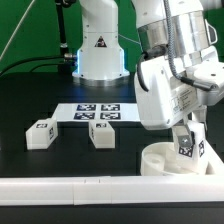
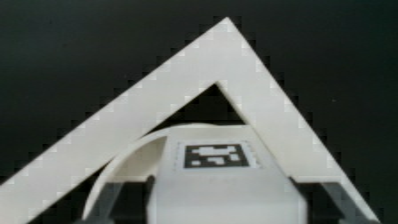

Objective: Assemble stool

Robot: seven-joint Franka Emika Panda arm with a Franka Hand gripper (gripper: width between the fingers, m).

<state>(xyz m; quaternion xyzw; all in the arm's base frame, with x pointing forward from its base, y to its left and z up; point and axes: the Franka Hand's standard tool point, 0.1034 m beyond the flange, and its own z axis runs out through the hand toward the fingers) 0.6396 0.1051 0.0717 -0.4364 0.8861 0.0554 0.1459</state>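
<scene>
My gripper is shut on a white leg block with a black-and-white tag. It holds the block upright over the round white seat disc at the exterior view's front right. I cannot tell whether the block's lower end touches the seat. In the wrist view the tagged block sits between my dark fingers of the gripper, with the seat's curved rim beside it. Two more leg blocks lie on the black table to the exterior view's left.
The marker board lies flat behind the loose blocks. A long white border rail runs along the table's front edge; two rails meet in a corner in the wrist view. The robot's base stands at the back.
</scene>
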